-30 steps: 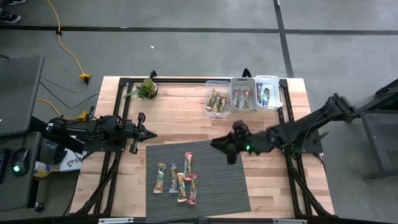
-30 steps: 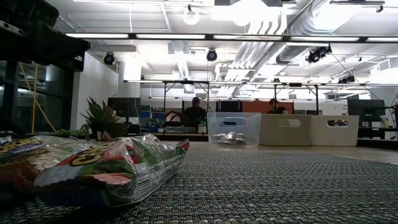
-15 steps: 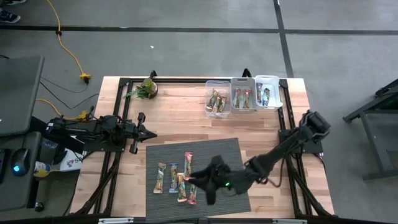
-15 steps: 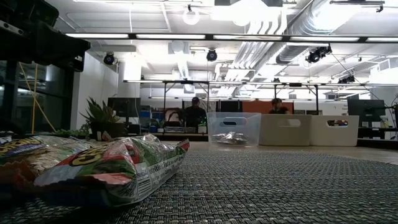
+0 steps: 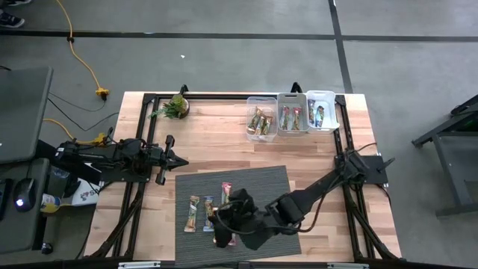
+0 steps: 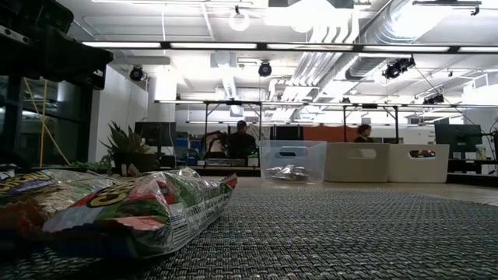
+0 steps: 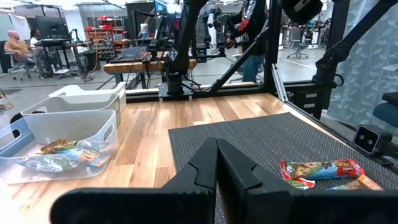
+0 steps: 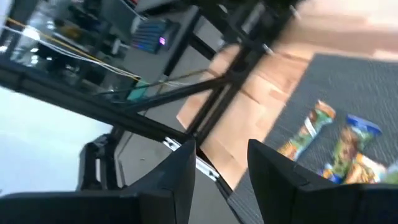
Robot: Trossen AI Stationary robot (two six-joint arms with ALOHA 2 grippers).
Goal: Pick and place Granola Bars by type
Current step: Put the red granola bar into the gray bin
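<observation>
1. Right arm has swung from mid-desk, near the bins, down onto the front of the grey mat; right tool now sits over the cluster of loose bars, fingers parted, nothing visibly gripped.
2. Left arm has not shifted: it lies at the left desk edge, left tool pointing toward the mat, fingers pressed together and empty (left wrist view shows them meeting).
3. Potted plant stands at the far left corner of the desk.
4. Loose Granola Bars lie on the front left part of the mat, side by side, long axes running front to back; one more bar lies just behind the group. Some are partly hidden under the right tool.
5. Three bins stand in a row at the far edge, touching one another.
6. Left bin: orange/tan bars.
7. Middle bin: pink/red bars.
8. Right bin: blue/green bars.
9. Low view: a bar fills the near left foreground on the mat; the bins show far behind, people seated in the room beyond.
</observation>
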